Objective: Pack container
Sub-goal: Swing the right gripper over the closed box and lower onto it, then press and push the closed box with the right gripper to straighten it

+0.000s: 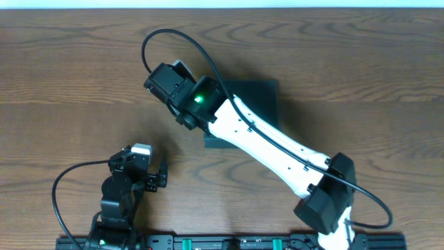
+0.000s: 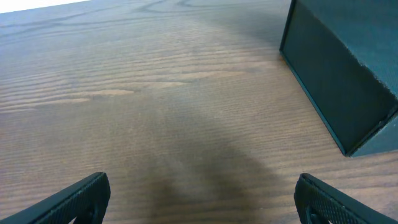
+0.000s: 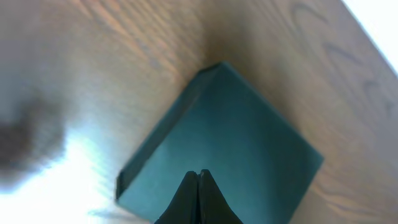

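Observation:
The container [image 1: 260,97] is a square dark teal box lying mid-table, its lid down flat. My right arm [image 1: 263,139] reaches diagonally across it from the near right. In the right wrist view my right gripper [image 3: 198,173] is shut with nothing in it, its tips over the container's lid [image 3: 242,137] near one edge. My left gripper [image 2: 202,199] stands wide open and empty low over bare wood. The container's side wall [image 2: 336,87] lies ahead of it to the right, well apart. No snack packets show in any view.
The wooden table [image 1: 69,83] extends all round the box. My left arm [image 1: 121,187] sits folded at the near left edge. A black cable [image 1: 156,38] loops above the right wrist.

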`<state>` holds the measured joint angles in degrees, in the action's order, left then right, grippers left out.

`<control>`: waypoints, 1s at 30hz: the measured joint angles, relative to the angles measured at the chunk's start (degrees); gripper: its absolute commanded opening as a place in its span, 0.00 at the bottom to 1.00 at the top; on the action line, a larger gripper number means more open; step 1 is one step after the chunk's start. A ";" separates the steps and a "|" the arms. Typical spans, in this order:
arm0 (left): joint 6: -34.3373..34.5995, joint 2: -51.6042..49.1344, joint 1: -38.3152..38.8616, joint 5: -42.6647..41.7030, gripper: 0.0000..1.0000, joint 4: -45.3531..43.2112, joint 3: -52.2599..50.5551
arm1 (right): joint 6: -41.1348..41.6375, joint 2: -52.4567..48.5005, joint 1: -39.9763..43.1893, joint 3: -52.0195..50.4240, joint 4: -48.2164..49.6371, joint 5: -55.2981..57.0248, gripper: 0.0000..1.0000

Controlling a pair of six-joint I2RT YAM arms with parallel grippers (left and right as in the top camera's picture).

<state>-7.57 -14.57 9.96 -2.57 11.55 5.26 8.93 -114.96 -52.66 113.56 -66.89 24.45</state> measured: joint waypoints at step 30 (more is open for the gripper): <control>0.00 0.00 0.00 0.00 0.96 0.00 0.00 | -3.93 29.86 13.57 -55.98 21.68 -32.28 0.01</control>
<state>-7.57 -14.57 9.96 -2.57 11.55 5.26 4.99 -85.10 -39.09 57.58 -45.21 -7.84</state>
